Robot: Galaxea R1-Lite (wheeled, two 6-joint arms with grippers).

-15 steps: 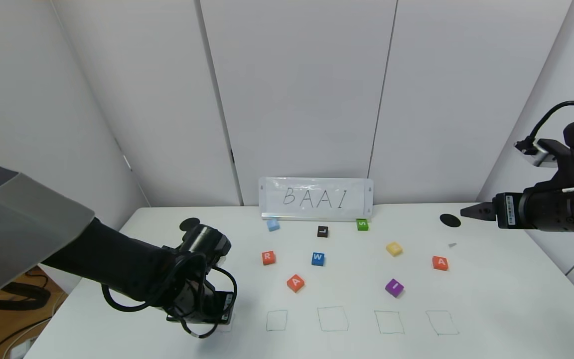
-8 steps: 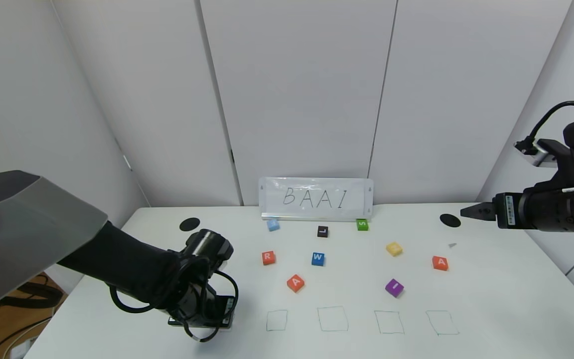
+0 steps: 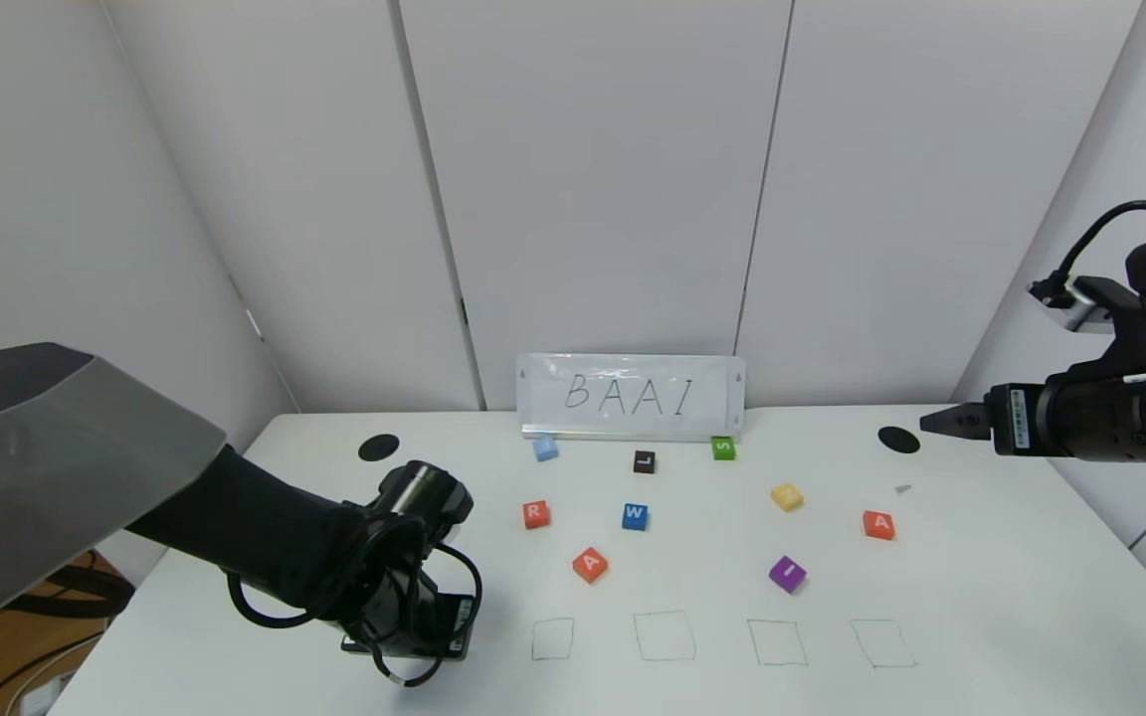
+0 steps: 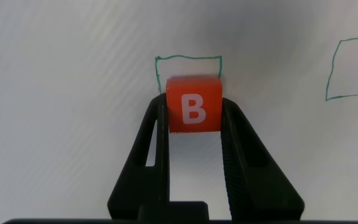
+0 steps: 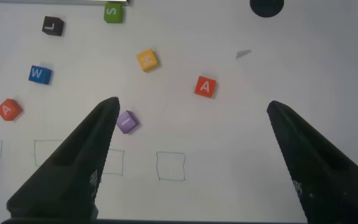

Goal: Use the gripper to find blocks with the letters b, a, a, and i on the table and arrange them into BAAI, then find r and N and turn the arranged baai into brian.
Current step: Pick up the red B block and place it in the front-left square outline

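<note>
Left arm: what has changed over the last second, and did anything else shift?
The left gripper, shut on the B block, has slid a little toward the robot's right along the near edge of the table, next to the row of drawn squares. Nothing was released. The right gripper stays open, raised at the right, and the loose blocks have not moved.

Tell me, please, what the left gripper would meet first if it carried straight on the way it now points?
Probably the table itself. The left gripper, shut on the B block, points down at the surface, with a green pen-drawn square just ahead of the block. How high the block hangs is unclear.
</note>
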